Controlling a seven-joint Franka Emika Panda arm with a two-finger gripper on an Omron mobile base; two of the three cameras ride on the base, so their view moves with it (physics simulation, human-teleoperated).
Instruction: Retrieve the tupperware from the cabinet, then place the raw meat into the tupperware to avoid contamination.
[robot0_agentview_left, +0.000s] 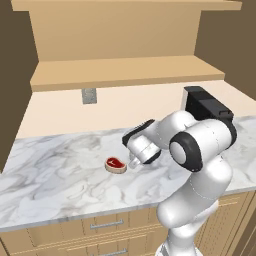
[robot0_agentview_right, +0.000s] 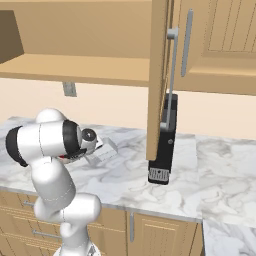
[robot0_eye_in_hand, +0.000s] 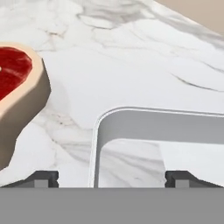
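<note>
Standing with my gripper (robot0_eye_in_hand: 112, 178) spread wide, I have the tupperware (robot0_eye_in_hand: 153, 131) on the counter (robot0_eye_in_hand: 131, 65) just ahead, raw meat (robot0_eye_in_hand: 17, 87) beside it, ready for loading.

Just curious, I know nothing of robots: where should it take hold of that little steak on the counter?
Probably across the narrow width of the raw meat, the hand coming straight down. It lies flat on the marble counter, an oval with a thick upright fat rim for the fingers to press on.
</note>
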